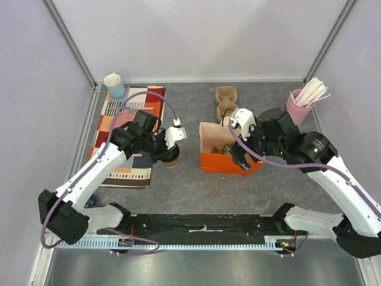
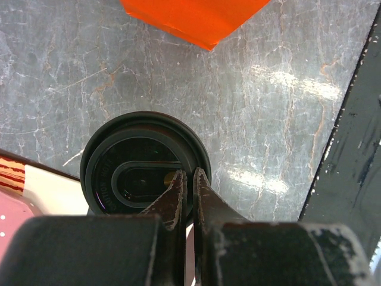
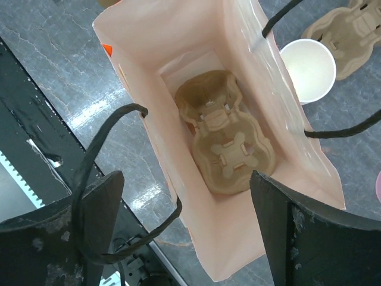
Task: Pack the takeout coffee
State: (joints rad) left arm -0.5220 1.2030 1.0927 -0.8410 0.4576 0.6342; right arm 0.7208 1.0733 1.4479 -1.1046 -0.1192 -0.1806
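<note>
The takeout coffee (image 1: 171, 158), a brown paper cup with a black lid (image 2: 146, 162), hangs from my left gripper above the grey table just right of the placemat. My left gripper (image 1: 167, 149) is shut, and its fingertips (image 2: 178, 182) grip the right part of the lid. The orange paper bag (image 1: 221, 161) stands open to the cup's right, with a cardboard cup carrier (image 3: 223, 134) at its bottom. My right gripper (image 3: 187, 199) is wide open above the bag's mouth (image 1: 238, 156). One black bag handle (image 3: 128, 110) loops beside its left finger.
A patterned placemat (image 1: 128, 134) lies at the left with a light blue mug (image 1: 114, 84) behind it. A second cup carrier (image 1: 225, 101) and an open paper cup (image 3: 308, 68) are behind the bag. A pink cup of white sticks (image 1: 300, 101) stands at the back right.
</note>
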